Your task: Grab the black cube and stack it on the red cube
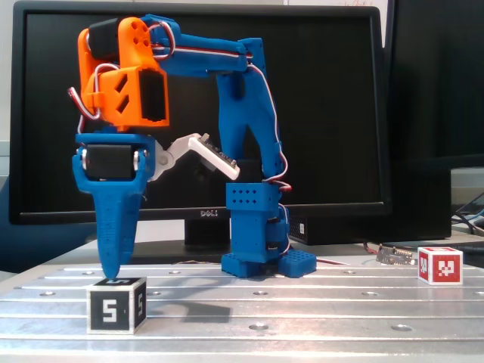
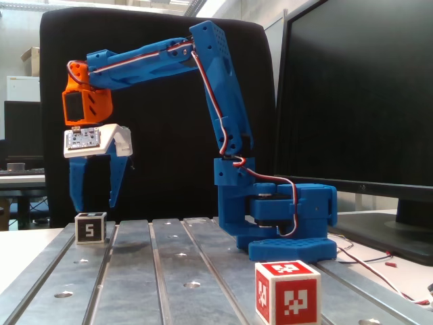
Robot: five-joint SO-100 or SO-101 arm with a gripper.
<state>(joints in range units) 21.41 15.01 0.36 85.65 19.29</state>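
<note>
My gripper [image 2: 95, 206] hangs directly over the black cube [image 2: 90, 227] with its fingers partly open and still opening, tips just above the cube's top. I'm at the approach step; next I need to descend so the fingers straddle it, then close. The red cube [image 1: 440, 265] waits well apart on the slotted table [image 1: 302, 310].

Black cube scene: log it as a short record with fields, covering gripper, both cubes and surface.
gripper: open, pointing down, fingertips just above the black cube
black cube: on the slotted metal table, not gripped, numeral 5 on its faces
red cube: on the table, far right in a fixed view, nothing stacked on it
table: metal plate with grooves
arm base: blue, on the table
</note>
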